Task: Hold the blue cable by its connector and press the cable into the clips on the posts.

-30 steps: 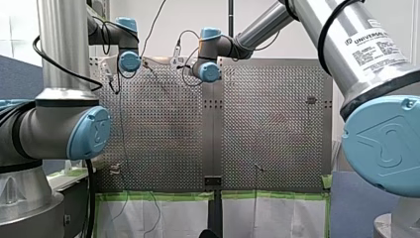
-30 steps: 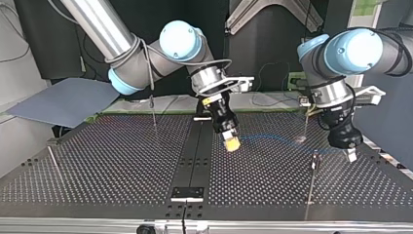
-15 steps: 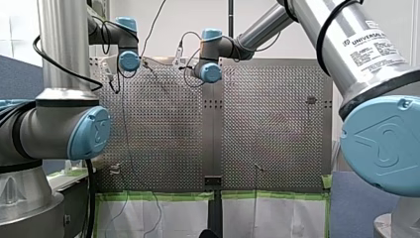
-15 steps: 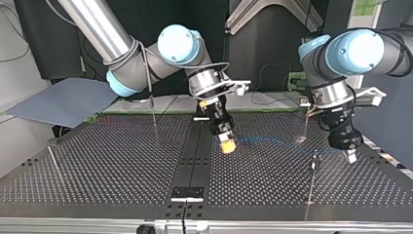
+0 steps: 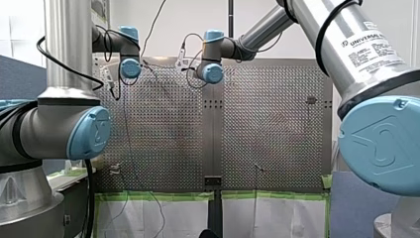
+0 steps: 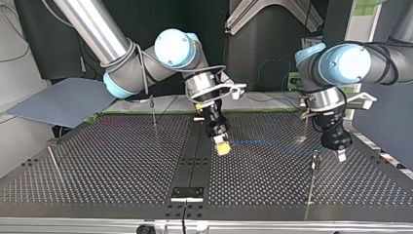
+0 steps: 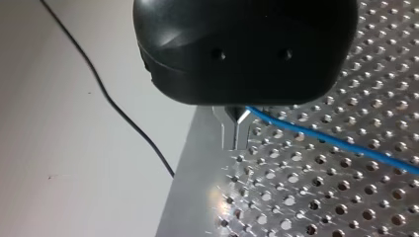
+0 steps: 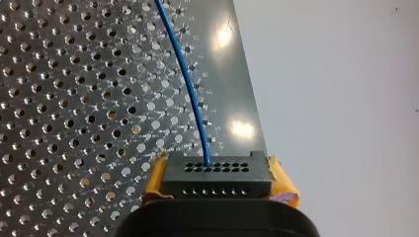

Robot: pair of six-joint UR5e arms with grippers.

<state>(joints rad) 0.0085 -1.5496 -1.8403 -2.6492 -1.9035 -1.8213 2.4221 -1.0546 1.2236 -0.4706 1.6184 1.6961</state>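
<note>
Thin blue cable (image 6: 272, 145) runs just above the perforated metal table (image 6: 122, 165), strung between both grippers. The black multi-hole connector (image 8: 217, 177) sits clamped between the yellow pads (image 8: 154, 180) of my right gripper (image 6: 222, 146), jaws closed on it to anchor that end. My left gripper (image 7: 236, 129) has its metal fingers (image 7: 227, 134) together, apparently pinching the cable further along to steer it. A slim upright post (image 6: 314, 163) stands just beside; the cable is not yet clipped, I judge.
</note>
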